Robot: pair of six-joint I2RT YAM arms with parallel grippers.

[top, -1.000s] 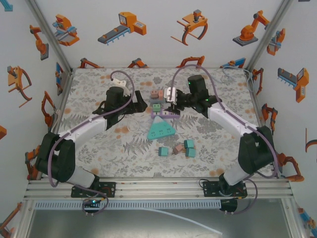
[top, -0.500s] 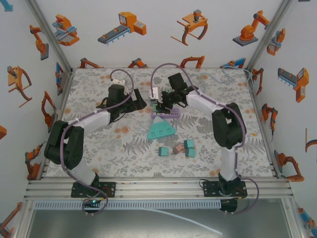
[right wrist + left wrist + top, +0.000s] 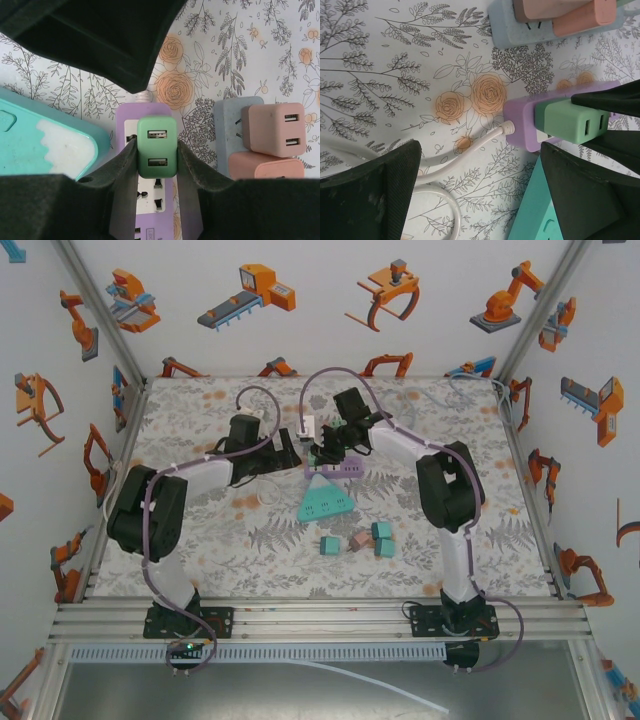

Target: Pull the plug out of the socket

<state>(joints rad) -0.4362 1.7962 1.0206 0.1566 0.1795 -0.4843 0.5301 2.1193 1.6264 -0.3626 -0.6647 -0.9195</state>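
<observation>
My right jaws: clamped on green two-port USB plug [image 3: 157, 146].
Plug: seated in purple plastic socket strip [image 3: 150, 109].
My left jaws: wide apart.

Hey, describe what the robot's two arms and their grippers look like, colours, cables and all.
The left arm and the right arm both have white link covers between bulky black joints. Each stands on a black base bolted to an aluminium rail. A lilac cable loops along each arm. The left gripper and the right gripper are matte black, with broad, flat fingers.
</observation>
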